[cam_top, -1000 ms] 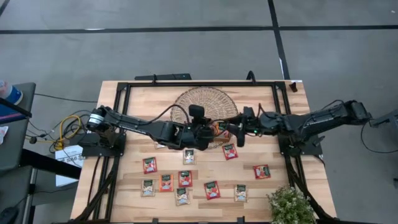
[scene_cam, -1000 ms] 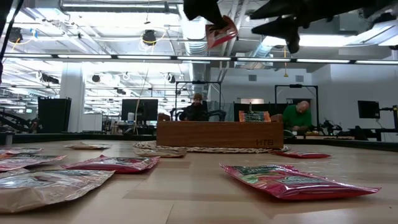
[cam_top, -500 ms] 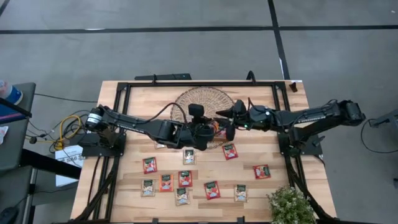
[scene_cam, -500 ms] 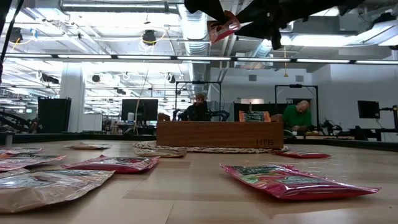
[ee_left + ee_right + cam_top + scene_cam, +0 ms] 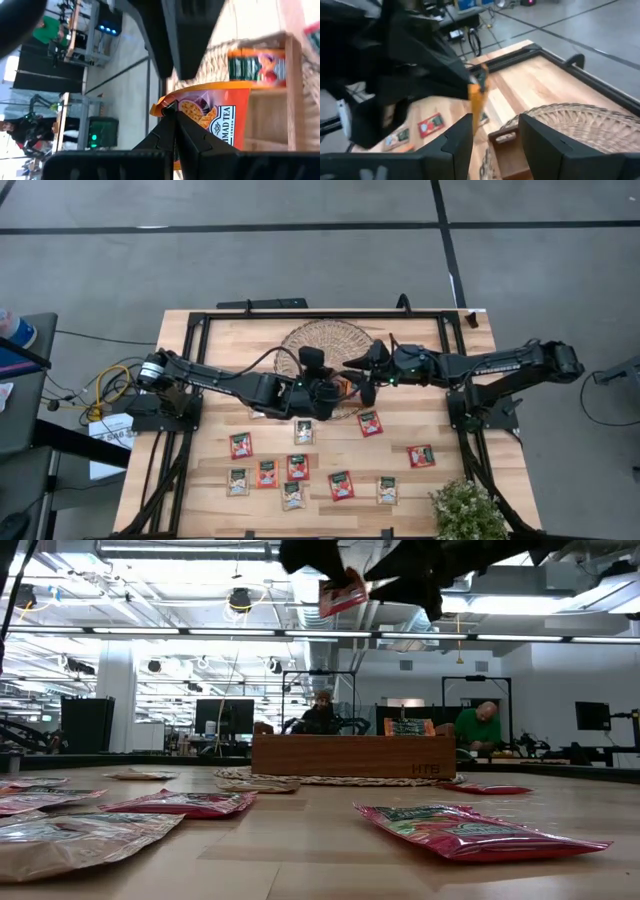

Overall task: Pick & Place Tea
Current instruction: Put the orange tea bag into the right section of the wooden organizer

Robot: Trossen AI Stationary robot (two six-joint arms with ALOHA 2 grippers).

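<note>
Left of the wooden tray (image 5: 352, 398), the left end effector (image 5: 338, 387) is closed, pinching one corner of an orange-red tea sachet (image 5: 341, 595) held aloft above the tray. Right of the tray, the right end effector (image 5: 358, 376) stands half open, its fingers (image 5: 540, 145) just short of the sachet edge, gripping nothing. Risk: with only a corner pinched, a misaligned closure could knock the sachet loose, dropping it outside the tray among the sachets lying on the counter (image 5: 440, 470).

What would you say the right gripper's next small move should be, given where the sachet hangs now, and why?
Probably ease the right gripper forward and close on the sachet. The left gripper is shut on that orange-red sachet, held high above the wooden tray. The right fingers stand open, with the sachet's edge just ahead of the gap, so this looks like a handover.
</note>
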